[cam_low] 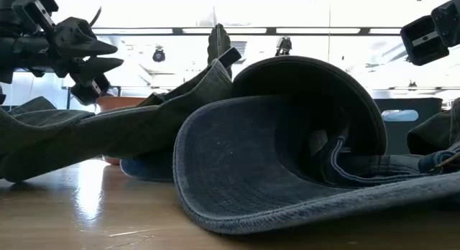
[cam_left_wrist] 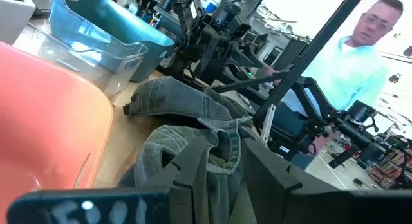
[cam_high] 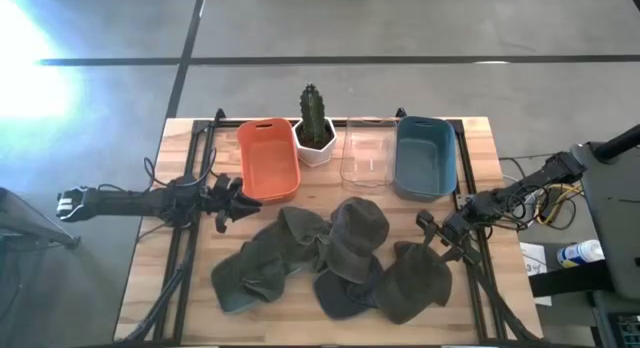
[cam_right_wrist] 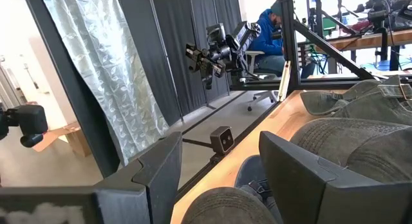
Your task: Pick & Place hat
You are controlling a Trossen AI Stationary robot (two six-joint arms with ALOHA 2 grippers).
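You are looking down on a wooden table (cam_high: 190, 288) where a heap of soft, dark hats (cam_high: 340, 258) lies overlapping across the near half; behind it stand an orange bin (cam_high: 268, 160), a small potted cactus (cam_high: 314, 126), a clear bin (cam_high: 366, 158) and a blue bin (cam_high: 424, 156). The left gripper (cam_high: 232, 200) hovers just beside the orange bin, at the heap's left edge, its jaws parted and grasping nothing. The right gripper (cam_high: 440, 238) hangs over the rightmost hat (cam_high: 415, 280), jaws half open and empty. The main risk is the tangle: brims and crowns overlap, so a pinch on one fold could likely drag a neighbour along or lift two hats together. The limp fabric may also slip from a shallow grip. A person (cam_left_wrist: 360, 50) shows in the room beyond the table, well apart from the arms. Which bin is meant for the hat cannot be told from here.
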